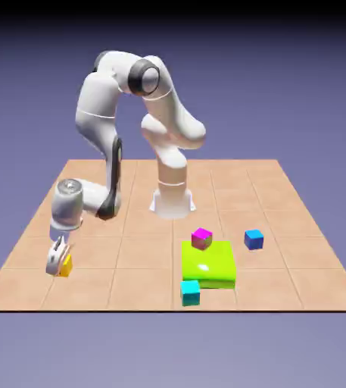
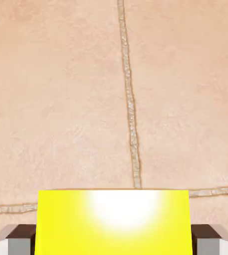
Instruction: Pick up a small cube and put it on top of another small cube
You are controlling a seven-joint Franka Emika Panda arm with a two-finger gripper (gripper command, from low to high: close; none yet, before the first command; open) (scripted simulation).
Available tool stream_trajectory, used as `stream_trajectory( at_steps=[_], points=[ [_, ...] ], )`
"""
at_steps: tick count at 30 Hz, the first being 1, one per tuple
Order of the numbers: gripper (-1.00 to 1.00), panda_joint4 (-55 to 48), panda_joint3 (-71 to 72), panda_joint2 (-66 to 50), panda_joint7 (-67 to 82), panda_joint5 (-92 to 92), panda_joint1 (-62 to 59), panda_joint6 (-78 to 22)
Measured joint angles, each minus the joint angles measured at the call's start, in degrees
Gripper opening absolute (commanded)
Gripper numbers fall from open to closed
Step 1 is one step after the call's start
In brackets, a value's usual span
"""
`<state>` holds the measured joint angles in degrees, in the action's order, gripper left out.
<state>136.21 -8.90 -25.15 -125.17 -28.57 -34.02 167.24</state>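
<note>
"Counting first: four small cubes, one each of yellow, teal, magenta and blue, plus one large lime-green block (image 1: 208,265), all within one tiled surface (image 1: 141,261) in the exterior view. State of the end effector (image 2: 114,240)?"

"Closed on the yellow cube (image 2: 114,224). Hand view: two fingertips (image 2: 20,245), one at each side, cube filling the gap between them. Whether its underside touches the tiles, I cannot tell."

"Position of that cube?"

"Exterior view's left, toward the near edge of the surface, beneath the single white arm (image 1: 98,98). One finger side partly hides it there."

"And the teal cube (image 1: 190,293)?"

"Near the same edge, around the middle, at the near left corner of the block as seen. Contact with the block: cannot tell. Its top face shows uncovered."

"Others, and obstructions?"

"Magenta cube (image 1: 201,239): at the block's far edge, overlapping it in view. Blue cube (image 1: 254,239): to the exterior view's right of the block, apart from it. Bare tiles lie between yellow and teal. The block stands close behind teal, the nearest bulky thing to it. Hand view also records pale seams (image 2: 130,104) crossing the tiles beyond the held cube."
</note>
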Motion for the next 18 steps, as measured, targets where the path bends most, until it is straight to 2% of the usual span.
stream_trajectory(
  at_steps=[4,18],
  points=[
    [-1.00,2.83,2.28,7.93,3.28,2.53,-0.38,-5.22],
    [-1.00,7.54,18.06,16.10,38.15,7.99,25.35,-4.31]
  ],
)
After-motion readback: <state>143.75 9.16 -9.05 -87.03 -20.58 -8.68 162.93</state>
